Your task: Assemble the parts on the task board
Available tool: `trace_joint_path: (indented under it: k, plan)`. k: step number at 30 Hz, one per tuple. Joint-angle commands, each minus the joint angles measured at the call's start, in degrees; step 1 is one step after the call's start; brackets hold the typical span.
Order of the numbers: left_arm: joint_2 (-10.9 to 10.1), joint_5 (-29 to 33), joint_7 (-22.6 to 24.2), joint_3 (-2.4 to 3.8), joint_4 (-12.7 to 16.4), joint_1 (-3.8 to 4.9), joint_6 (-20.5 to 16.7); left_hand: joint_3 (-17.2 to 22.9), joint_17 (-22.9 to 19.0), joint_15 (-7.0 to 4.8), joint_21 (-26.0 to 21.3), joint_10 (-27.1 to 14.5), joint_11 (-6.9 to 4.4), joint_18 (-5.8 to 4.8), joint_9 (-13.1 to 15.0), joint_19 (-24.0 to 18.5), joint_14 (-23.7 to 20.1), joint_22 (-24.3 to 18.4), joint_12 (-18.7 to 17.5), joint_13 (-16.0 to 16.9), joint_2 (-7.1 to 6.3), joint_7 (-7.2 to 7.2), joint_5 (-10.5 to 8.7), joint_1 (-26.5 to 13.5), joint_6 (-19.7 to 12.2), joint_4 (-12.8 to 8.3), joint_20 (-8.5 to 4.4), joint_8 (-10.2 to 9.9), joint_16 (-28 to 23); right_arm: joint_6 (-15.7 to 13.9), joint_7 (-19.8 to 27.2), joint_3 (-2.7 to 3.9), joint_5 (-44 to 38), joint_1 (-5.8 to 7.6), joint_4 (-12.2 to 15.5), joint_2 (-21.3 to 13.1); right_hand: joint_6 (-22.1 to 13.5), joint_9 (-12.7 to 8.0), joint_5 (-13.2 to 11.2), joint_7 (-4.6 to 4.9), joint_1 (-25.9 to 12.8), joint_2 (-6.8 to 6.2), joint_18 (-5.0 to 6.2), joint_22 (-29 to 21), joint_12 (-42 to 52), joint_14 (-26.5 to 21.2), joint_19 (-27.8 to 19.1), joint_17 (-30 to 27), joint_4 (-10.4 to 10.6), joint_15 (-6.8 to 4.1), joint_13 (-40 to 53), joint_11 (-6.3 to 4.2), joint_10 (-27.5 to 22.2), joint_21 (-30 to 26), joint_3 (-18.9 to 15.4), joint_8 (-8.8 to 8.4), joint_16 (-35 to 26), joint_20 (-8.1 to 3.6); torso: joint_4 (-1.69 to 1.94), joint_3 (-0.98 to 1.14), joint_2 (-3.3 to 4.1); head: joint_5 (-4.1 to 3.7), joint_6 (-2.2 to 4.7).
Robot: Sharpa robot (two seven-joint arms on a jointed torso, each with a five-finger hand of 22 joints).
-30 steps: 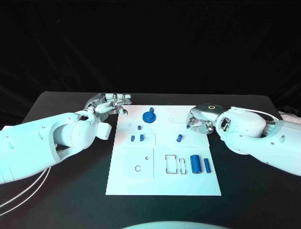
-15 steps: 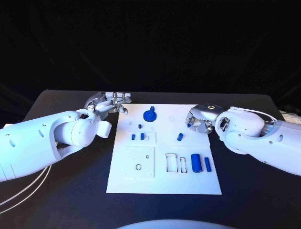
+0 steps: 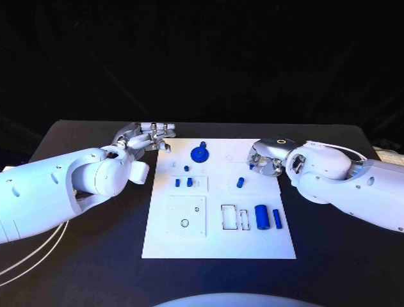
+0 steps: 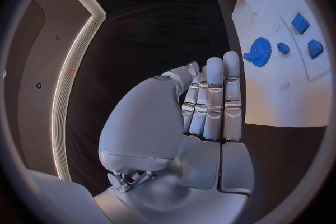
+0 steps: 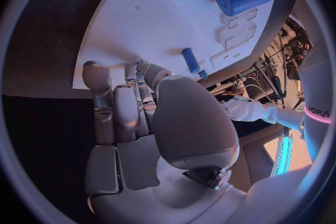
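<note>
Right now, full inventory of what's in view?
Table: one, black, under everything.
Task board: one, white, mid-table.
Gear: one, blue, far part of the board.
Small pieces: a few, blue, left of board centre.
Short peg: one, blue, near the right hand.
Cylinders: two, blue, one thick and one thin, right side of the board.
Left hand: silver, off the board's far left corner, holding nothing.
Right hand: silver, at the board's right edge; contents unclear.

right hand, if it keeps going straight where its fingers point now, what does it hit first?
Probably the white board: in the right wrist view the right hand points toward a bare part of it. Depth is unclear, so the fingers may pass over it.
</note>
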Motion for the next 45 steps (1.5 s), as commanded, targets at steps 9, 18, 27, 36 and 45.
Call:
trace_joint_path:
  k: [9, 18, 27, 36, 45]
  plan:
    - [0.11, -0.88, 0.29, 0.05, 0.34, -0.03, 1.82, -0.06, -0.25, 0.32, -0.10, -1.75, 0.54, 0.65, -0.10, 0.70, 0.18, -0.03, 0.35, -0.18, -0.14, 0.26, 0.27, 0.94, -1.55, -1.04, 0.11, 0.17, 0.15, 1.85, 0.08, -0.34, -0.36, -1.14, -0.67, 0.73, 3.63, 0.73, -1.30, -0.88, -1.62, 0.40, -1.00, 2.82, 0.84, 2.22, 1.20, 1.58, -0.14, -0.58, 0.33, -1.05, 4.05, 2.05, 1.26, 1.42, 1.59, -0.42, 0.01, 0.03, 0.00, -0.27, -0.17]
    - [0.05, -0.94, 1.22, 0.05, 0.40, -0.03, 0.88, 0.06, -0.44, 0.52, 0.07, -2.95, 0.90, 0.61, -0.11, 0.68, 0.00, 0.15, 0.56, -0.39, -0.14, 0.63, 0.37, 1.23, -2.57, -1.79, 0.18, 0.30, 0.35, -0.93, 1.39, -0.33, -0.47, -1.65, 0.17, 0.53, 4.28, 0.93, -1.64, -1.22, -1.90, 0.45, -1.29, 4.52, 0.76, 2.37, 1.83, 2.32, -0.29, -0.83, 0.34, -1.35, 4.88, 3.15, 1.35, 1.63, 2.26, -0.67, 0.12, -0.02, -0.03, -0.55, -0.14]
    - [-0.17, -0.94, 2.55, 0.05, 0.49, -0.03, -0.72, 0.15, -0.60, 0.71, 0.25, -4.06, 1.21, 0.60, -0.05, 0.55, -0.16, 0.35, 0.86, -0.56, -0.02, 0.92, 0.45, 1.28, -3.45, -2.30, 0.31, 0.62, 0.55, -4.88, 2.10, -0.23, 1.26, -1.80, 1.28, -0.60, 4.44, 1.05, -2.91, -1.54, -3.83, 0.24, -1.44, 5.39, 0.18, 2.40, 2.15, 2.77, 0.79, -1.04, 0.23, -1.51, 5.38, 3.82, 0.33, 1.48, 2.75, -0.91, -0.07, 0.06, 0.03, -0.23, -0.10]
    - [-0.13, -0.94, 2.94, 0.05, 0.24, -0.03, -1.19, 0.17, -0.73, 0.88, 0.42, -5.03, 1.48, 0.59, -0.03, 0.40, -0.30, 0.54, 1.14, -0.69, -0.01, 1.17, 0.46, 1.16, -4.30, -2.63, 0.44, 0.90, 0.72, -5.90, 1.99, 0.33, 1.24, -1.59, 2.67, -1.53, 4.54, 1.08, -2.90, -1.63, -3.79, 0.40, -1.49, 5.76, 0.12, 2.42, 2.29, 2.97, 0.82, -1.11, 0.23, -1.61, 5.52, 4.06, 0.34, 1.50, 2.92, -0.97, 0.04, 0.14, 0.04, -0.22, -0.08]
    - [0.07, -0.94, 2.66, 0.06, 0.04, -0.03, -0.85, 0.17, -0.83, 1.01, 0.49, -5.71, 1.65, 0.58, 0.00, 0.24, -0.46, 0.63, 1.35, -0.78, 0.07, 1.32, 0.45, 0.98, -4.83, -2.75, 0.55, 1.16, 0.81, -5.68, 0.99, 0.78, 0.90, -0.64, 6.16, -3.44, 4.56, 1.11, -2.78, -1.65, -3.33, 0.47, -1.46, 5.69, -0.10, 2.36, 2.26, 2.82, 0.51, -1.22, 0.21, -1.68, 5.56, 4.06, 0.50, 1.45, 2.85, -1.07, 0.08, 0.02, -0.03, 0.04, -0.18]
